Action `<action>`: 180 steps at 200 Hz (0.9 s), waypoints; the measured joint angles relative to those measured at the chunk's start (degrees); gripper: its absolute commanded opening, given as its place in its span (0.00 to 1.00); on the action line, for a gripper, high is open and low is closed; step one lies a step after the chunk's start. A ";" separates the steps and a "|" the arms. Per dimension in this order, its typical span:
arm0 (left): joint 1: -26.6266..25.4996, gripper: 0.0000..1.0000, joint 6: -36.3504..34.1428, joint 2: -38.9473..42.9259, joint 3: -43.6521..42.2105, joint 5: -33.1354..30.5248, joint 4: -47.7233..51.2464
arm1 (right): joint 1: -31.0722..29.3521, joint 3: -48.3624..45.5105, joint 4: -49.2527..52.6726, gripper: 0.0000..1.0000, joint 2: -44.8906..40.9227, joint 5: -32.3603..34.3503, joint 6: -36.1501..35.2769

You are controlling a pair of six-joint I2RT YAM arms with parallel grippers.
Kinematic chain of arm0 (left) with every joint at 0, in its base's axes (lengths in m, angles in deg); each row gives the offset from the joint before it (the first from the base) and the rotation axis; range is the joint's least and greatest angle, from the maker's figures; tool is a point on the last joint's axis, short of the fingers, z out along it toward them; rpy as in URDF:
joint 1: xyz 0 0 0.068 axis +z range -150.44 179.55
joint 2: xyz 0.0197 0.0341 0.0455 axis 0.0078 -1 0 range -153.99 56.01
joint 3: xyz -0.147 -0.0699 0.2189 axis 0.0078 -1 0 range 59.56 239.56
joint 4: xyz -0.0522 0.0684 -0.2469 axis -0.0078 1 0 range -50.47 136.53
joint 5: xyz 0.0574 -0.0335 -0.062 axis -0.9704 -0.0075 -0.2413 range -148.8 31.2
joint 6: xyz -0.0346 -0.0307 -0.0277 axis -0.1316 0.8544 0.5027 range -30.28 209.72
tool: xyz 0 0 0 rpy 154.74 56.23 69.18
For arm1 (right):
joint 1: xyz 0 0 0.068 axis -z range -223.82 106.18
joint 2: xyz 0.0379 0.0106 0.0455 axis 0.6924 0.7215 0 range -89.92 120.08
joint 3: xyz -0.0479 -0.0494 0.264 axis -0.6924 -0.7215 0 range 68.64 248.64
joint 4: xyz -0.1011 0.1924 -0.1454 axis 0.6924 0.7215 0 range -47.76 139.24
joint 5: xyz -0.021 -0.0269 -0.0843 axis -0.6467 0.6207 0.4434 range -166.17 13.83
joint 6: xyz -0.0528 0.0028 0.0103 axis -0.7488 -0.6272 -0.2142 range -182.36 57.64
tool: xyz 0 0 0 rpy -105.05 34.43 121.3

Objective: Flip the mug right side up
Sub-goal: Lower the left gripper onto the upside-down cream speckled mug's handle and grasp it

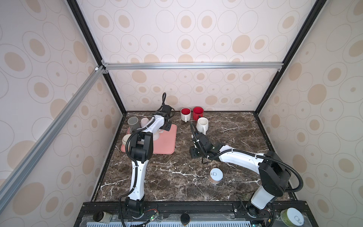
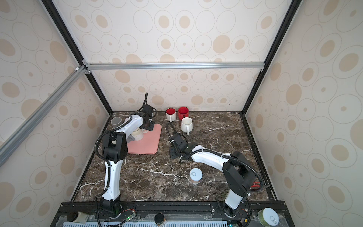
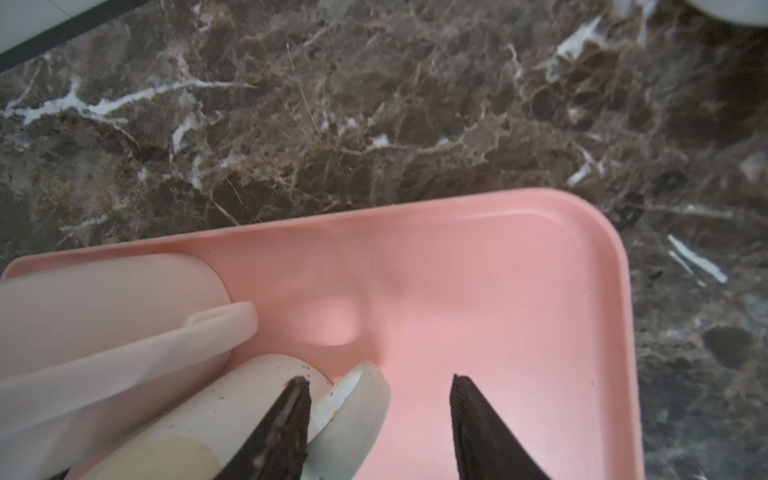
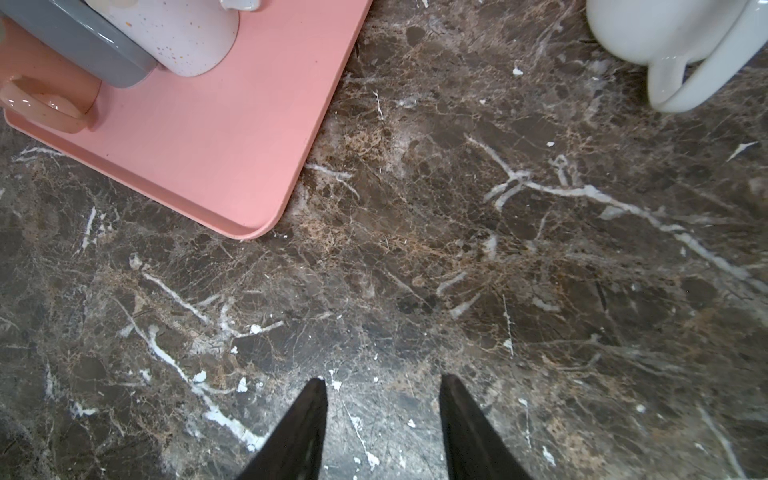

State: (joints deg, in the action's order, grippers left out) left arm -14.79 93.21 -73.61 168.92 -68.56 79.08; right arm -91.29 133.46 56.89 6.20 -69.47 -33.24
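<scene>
Three upright mugs point(image 1: 198, 113) at tabletop's rear edge | speckled mug point(image 3: 232, 415) apparently inverted on pink tray point(image 3: 540, 270) by tabletop's left edge | left gripper point(image 3: 378, 379) jaws apart, straddling handle point(image 3: 357, 411), unclamped | right gripper point(image 4: 382, 378) parted, empty | flip judged outstanding

Bright, soft, diffuse light in both top views. The cream walls with beige ovals point(image 1: 196, 39) go washed and pale toward the top, and wide-angle stretch pulls them out at the frame edges. Shadows are faint and short on the dark brown marble tabletop point(image 1: 176, 186); fine detail is a bit mushy. In the left wrist view, the close pale pink mug point(image 3: 104, 299) and speckled cream mug point(image 3: 216, 415) are blurred, out of focus. The pink plastic tray point(image 3: 498, 291) carries a hazy shadow and one lighter patch. In the right wrist view the marble is sharp mid-frame. The white glazed mug point(image 4: 665, 37) is soft at the corner with mild glare.
</scene>
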 measured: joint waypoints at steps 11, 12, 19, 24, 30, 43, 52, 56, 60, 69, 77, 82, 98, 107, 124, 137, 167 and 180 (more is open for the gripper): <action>-0.24 0.55 0.13 1.86 -3.37 0.02 -0.87 | 0.00 0.00 0.07 0.48 0.00 0.20 -0.02; -0.26 0.55 0.13 1.99 -3.56 0.04 -0.94 | 0.00 0.00 0.07 0.48 0.00 0.22 -0.02; -0.39 0.55 0.22 3.19 -5.51 0.17 -1.29 | 0.00 0.00 0.11 0.48 0.00 0.39 -0.02; -0.46 0.55 0.33 4.04 -6.97 0.31 -1.55 | 0.00 0.00 0.13 0.48 0.00 0.52 -0.02; -0.52 0.55 0.57 5.03 -8.48 0.52 -1.77 | 0.00 -0.02 0.13 0.48 0.00 0.63 -0.02; -0.90 0.55 1.27 7.37 -12.41 0.94 -2.80 | 0.00 -0.04 0.13 0.48 -0.02 0.72 0.00; -1.25 0.55 1.75 9.35 -15.80 1.03 -3.74 | 0.00 -0.24 0.07 0.48 -0.07 0.72 0.07; -1.31 0.55 1.99 10.45 -17.51 1.09 -4.26 | 0.00 -0.37 0.07 0.48 -0.11 0.72 0.11; -1.42 0.55 2.29 11.61 -19.21 1.09 -4.59 | 0.00 -0.59 -0.04 0.48 -0.15 0.70 0.17; -1.60 0.55 2.93 14.05 -22.80 1.07 -5.22 | 0.00 -1.09 -0.07 0.48 -0.31 0.68 0.28; -1.81 0.55 3.50 16.35 -26.10 1.05 -5.66 | 0.00 -1.51 -0.13 0.48 -0.35 0.61 0.39; -1.90 0.55 3.89 17.99 -28.20 1.01 -5.79 | 0.00 -1.68 -0.11 0.48 -0.35 0.55 0.44; -1.97 0.56 5.14 22.23 -33.70 0.61 -6.45 | 0.00 -1.86 0.04 0.48 -0.35 -0.11 0.44; -2.03 0.56 6.08 24.52 -36.44 0.33 -6.73 | -0.02 -1.79 -0.04 0.48 -0.35 -0.66 0.42; -2.08 0.56 8.00 28.72 -41.40 0.13 -7.80 | -0.09 -1.14 0.37 0.48 0.04 -1.38 0.20; -2.08 0.58 9.84 32.02 -44.83 0.15 -8.39 | -0.11 -0.15 0.55 0.48 0.74 -1.92 -0.04; -1.64 0.62 14.51 39.80 -50.45 -0.09 -10.71 | -0.37 1.44 0.55 0.48 1.55 -2.47 -0.90; -1.05 0.63 16.33 43.06 -52.06 -0.15 -12.17 | -0.55 1.95 0.55 0.48 1.73 -2.73 -1.22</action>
State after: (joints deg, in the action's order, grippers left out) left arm -15.84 109.53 -30.55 116.86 -68.71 66.91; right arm -91.83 135.40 57.44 7.93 -72.21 -34.46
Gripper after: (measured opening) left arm 0.622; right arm 0.480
